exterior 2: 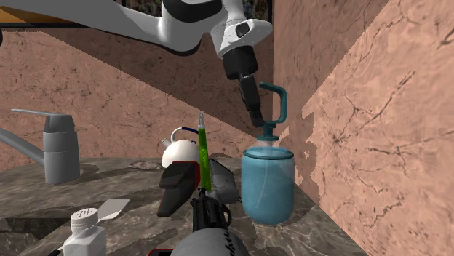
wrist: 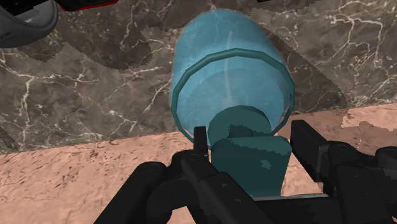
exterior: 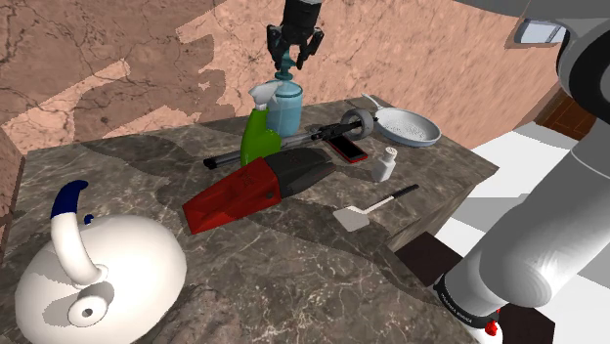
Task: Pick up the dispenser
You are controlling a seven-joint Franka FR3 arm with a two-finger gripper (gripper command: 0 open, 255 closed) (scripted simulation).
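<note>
- Dark veined marble counter (exterior: 293, 264) runs up to a pinkish-brown stone wall (exterior: 98, 59), with clutter along the back.
- At the rear, close to the wall, stands the task's thing: a translucent blue, round-bodied dispenser (exterior: 287, 109) with a teal pump head (wrist: 251, 168). It is upright, and its base looks to be resting on the counter in the second exterior view (exterior 2: 268, 182).
- Just beside it, on the shoulder view's left, is a bright green spray bottle (exterior: 259, 132) with a white trigger. A red and black handheld vacuum (exterior: 249, 191) lies nearer the camera.
- Risk one: the grip is set high, on the narrow pump head rather than the wide body. If the jaws close there off-centre, the heavy bottle may swing or slip out when lifted.
- Risk two: the pump could press down or twist under the squeeze, so the hold would be loose.
- Risk three: any sideways drift could knock the dispenser against the spray bottle or the wall, since both are near.
- The all-black gripper (wrist: 251, 137) points down over the dispenser's top. Its fingers (wrist: 308, 146) are parted, one on each side of the pump head and close to it.
- I see no firm clasp, so I judge that the gripper holds nothing yet.
</note>
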